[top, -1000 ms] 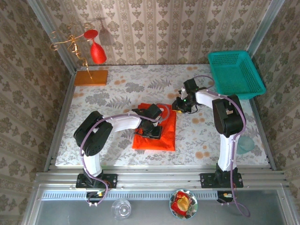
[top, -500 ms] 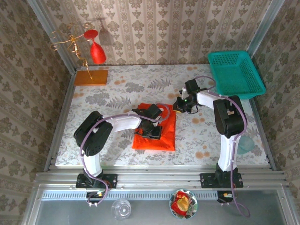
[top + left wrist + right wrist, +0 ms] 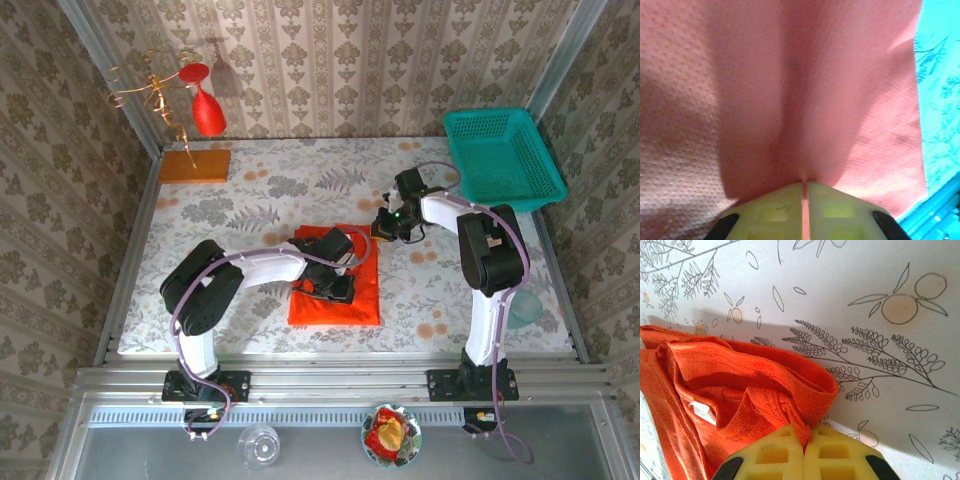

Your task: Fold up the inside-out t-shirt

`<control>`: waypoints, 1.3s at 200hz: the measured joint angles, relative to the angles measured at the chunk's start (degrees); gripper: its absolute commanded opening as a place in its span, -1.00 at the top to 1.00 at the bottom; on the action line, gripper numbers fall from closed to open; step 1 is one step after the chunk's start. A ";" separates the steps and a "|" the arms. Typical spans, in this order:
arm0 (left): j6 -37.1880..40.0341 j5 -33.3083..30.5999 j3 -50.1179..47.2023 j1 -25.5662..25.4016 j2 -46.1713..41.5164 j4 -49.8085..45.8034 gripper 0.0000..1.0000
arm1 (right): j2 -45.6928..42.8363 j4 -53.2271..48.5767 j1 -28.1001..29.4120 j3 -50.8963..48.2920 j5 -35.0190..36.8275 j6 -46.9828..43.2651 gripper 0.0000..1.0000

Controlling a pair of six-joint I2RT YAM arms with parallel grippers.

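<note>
The inside-out t-shirt (image 3: 362,300) lies as a bright orange-red folded rectangle in the middle of the flowered table. My left gripper (image 3: 335,291) rests low on the shirt's middle. In the left wrist view the left gripper (image 3: 804,186) has its pads pressed together, with a thin strip of the t-shirt (image 3: 790,75) between them. My right gripper (image 3: 381,229) is at the shirt's far right corner. In the right wrist view the right gripper (image 3: 805,440) is shut on a bunched fold of the t-shirt (image 3: 740,375), beside a white label (image 3: 702,412).
A teal basket (image 3: 500,155) stands at the back right. An orange-brown board (image 3: 194,165) and a red wine glass (image 3: 207,113) on a wire stand are at the back left. A pale cup (image 3: 525,308) sits by the right edge.
The right gripper has closed on the shirt's corner. The left gripper and the shirt have shifted slightly toward the right and the near edge.
</note>
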 measured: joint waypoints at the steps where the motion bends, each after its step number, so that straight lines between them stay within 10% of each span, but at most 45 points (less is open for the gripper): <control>1: 0.11 0.02 0.02 0.04 -0.13 0.00 0.57 | 0.00 -0.11 0.00 0.09 -0.04 -0.15 1.00; 48: 1.57 -2.23 0.00 5.57 -9.97 -0.66 0.36 | 2.86 -2.99 1.03 5.57 -0.55 -2.21 1.00; 161: 5.62 -3.61 -12.37 39.63 -18.53 1.22 0.06 | 14.27 -14.03 9.86 23.61 -2.56 -9.22 0.98; 218: 6.03 3.06 -16.24 42.03 -13.25 7.85 0.09 | 14.27 -17.00 10.40 23.89 -2.51 -10.27 0.98; 260: 4.59 6.03 -17.81 41.55 -12.00 11.74 0.52 | 14.27 -17.84 10.29 23.89 -2.47 -10.25 0.98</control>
